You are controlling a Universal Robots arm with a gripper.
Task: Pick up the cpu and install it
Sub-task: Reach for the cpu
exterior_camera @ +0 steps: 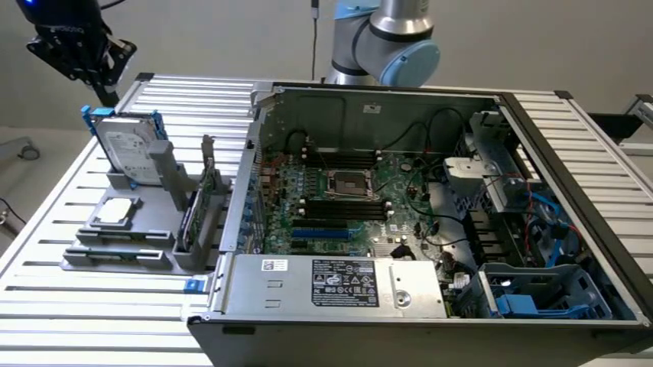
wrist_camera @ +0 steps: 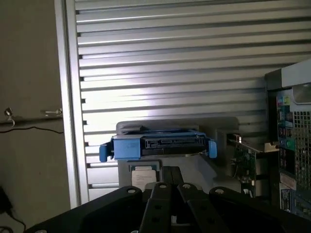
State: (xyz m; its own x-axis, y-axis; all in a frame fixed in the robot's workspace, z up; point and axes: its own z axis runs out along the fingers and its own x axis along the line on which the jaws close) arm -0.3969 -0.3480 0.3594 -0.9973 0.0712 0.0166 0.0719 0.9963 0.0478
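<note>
The cpu (exterior_camera: pixel 115 209) (wrist_camera: pixel 143 175) lies flat, metal top up, square with no long axis, on the holder (exterior_camera: pixel 153 256) before the drive (exterior_camera: pixel 131 149). The gripper (exterior_camera: pixel 105 92) (wrist_camera: pixel 171 177) hangs well apart above it, jaws closed and empty.

Plain pale wall (exterior_camera: pixel 204 38) behind, unmarked. Surface (exterior_camera: pixel 92 306): ribbed aluminium slats with dark grooves between, spanning full width. Pale floor (exterior_camera: pixel 26 180) past surface edge at exterior view's left. In wrist view floor looks brownish beside slat edge, thin black cable (wrist_camera: pixel 34 129) lying across it. Bright glare band on slats.
</note>
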